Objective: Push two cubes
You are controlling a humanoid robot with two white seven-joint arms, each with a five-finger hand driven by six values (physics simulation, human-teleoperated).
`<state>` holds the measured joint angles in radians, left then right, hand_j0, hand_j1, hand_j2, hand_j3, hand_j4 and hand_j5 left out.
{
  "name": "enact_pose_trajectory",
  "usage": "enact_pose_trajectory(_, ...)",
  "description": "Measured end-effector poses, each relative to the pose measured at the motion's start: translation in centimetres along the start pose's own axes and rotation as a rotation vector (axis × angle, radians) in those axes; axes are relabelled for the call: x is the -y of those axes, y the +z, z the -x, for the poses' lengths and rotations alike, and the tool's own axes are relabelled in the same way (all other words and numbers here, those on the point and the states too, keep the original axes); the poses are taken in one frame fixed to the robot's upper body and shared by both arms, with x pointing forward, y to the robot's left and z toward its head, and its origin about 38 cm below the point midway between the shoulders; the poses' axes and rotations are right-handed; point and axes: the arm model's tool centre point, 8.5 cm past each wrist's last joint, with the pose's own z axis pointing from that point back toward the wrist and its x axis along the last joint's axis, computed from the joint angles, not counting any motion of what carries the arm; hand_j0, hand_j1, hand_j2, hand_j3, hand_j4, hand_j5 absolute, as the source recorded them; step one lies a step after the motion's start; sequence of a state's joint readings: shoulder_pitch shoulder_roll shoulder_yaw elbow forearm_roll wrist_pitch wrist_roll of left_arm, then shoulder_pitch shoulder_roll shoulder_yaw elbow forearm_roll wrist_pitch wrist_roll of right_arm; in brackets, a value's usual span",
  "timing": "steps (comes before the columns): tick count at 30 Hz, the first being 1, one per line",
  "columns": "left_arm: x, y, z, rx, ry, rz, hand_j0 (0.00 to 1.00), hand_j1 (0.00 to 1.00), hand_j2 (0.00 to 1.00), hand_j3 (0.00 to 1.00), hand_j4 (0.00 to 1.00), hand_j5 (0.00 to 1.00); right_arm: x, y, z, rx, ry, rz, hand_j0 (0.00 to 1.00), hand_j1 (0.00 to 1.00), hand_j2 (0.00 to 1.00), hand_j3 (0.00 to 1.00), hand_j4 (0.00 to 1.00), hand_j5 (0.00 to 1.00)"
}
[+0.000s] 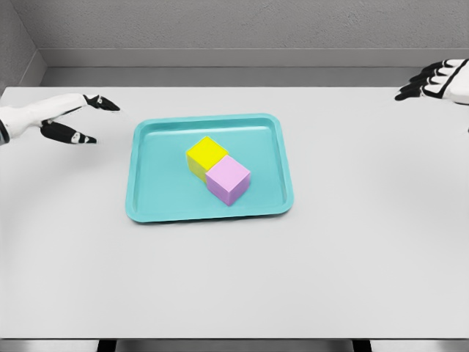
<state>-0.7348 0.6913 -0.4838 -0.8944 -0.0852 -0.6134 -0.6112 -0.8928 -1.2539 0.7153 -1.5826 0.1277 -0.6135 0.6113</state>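
Two touching cubes, yellow cube (206,155) and pink cube (228,180), are sitting on a teal tray (157,209). The left hand (69,117), fingers spread and empty, is hovering nearer; the right hand (440,81), fingers loosely curled and empty, is hovering farther off.

Render was bright and evenly lit, diffuse, from overhead. Tabletop (352,242) showed no glare. Only faint soft shadows under tray (157,198) rim toward 6 o'clock. Sharp throughout; no edge distortion.
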Motion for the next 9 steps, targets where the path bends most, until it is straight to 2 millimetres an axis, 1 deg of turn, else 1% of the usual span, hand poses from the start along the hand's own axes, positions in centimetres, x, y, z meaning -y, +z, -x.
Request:
enact_pose_trajectory(2, -0.3, 1.1, 0.9, -0.016, 0.035, -0.025, 1.00, 1.00, 1.00, 1.00, 1.00, 1.00, 0.2, 0.2, 0.0, -0.002, 0.004, 0.002, 1.00, 1.00, 1.00, 1.00, 1.00, 1.00)
enact_pose_trajectory(3, -0.3, 1.3, 1.1, -0.020, 0.049, -0.031, 1.00, 1.00, 1.00, 1.00, 1.00, 1.00, 0.1, 0.2, -0.1, -0.001, 0.004, 0.002, 1.00, 1.00, 1.00, 1.00, 1.00, 1.00)
enact_pose_trajectory(9, -0.2, 1.5, 1.5, -0.022, 0.076, -0.044, 1.00, 1.00, 1.00, 1.00, 1.00, 1.00, 0.1, 0.4, -0.3, 0.001, 0.009, -0.003, 1.00, 1.00, 1.00, 1.00, 1.00, 1.00)
